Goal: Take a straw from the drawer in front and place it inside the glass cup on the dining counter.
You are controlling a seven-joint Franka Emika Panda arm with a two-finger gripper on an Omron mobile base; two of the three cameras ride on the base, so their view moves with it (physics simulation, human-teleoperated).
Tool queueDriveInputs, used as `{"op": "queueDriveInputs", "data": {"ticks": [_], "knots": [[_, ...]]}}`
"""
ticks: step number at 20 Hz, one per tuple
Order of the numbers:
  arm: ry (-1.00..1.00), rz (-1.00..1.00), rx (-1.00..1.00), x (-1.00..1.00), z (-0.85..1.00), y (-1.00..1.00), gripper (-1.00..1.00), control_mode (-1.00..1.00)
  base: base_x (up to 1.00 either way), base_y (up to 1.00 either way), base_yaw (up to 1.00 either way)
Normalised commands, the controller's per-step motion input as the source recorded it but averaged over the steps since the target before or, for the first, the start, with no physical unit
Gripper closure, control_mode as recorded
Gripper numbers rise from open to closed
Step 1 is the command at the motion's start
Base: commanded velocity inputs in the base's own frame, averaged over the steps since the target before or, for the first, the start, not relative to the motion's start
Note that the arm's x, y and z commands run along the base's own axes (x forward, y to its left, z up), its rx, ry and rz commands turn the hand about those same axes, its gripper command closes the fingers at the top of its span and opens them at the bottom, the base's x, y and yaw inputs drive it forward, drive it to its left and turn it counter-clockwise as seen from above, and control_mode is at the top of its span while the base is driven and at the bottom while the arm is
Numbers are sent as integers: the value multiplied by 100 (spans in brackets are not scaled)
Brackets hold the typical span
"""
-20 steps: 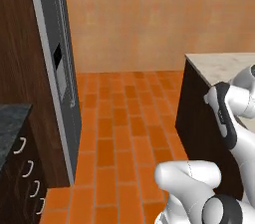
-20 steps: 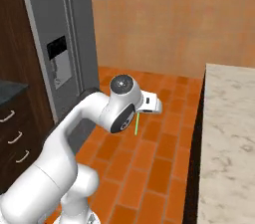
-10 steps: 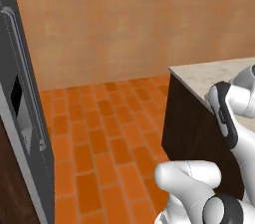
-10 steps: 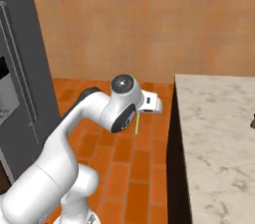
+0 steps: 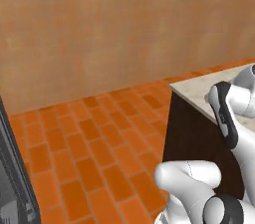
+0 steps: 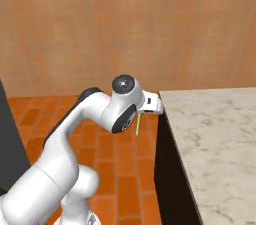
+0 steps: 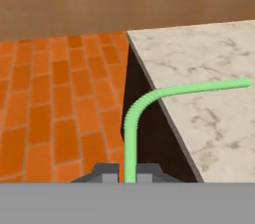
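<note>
So the fingers [image 7: 128, 172] are pinching the straw [image 7: 133, 118] partway along its stem, with one dark tip pressed against each side of it. From there the green stem runs straight away from the fingers, hits the ribbed bend, then kinks off to the right so the thin tip hangs over the pale marble top of the desk [image 7: 209, 83]. The corner of the desk and its dark wood side sit just ahead of the fingers and a bit to the right, with orange brick floor [image 7: 55, 98] off to the left.

From the right base view you can spot a short bit of the straw [image 6: 137, 126] poking down below the hand, just beside the desk [image 6: 215, 134] corner. Plain tan wall [image 6: 150, 24] is behind everything.
</note>
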Motion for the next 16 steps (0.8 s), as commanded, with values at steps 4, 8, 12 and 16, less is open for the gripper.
{"op": "queueDriveInputs", "data": {"ticks": [4,8,12,16], "knots": [[0,0,0,0,0,0,100,100,88,64,-34],[0,0,0,0,0,0,100,100,87,68,-35],[0,0,0,0,0,0,100,100,85,74,-36],[0,0,0,0,0,0,100,100,81,83,-38]]}}
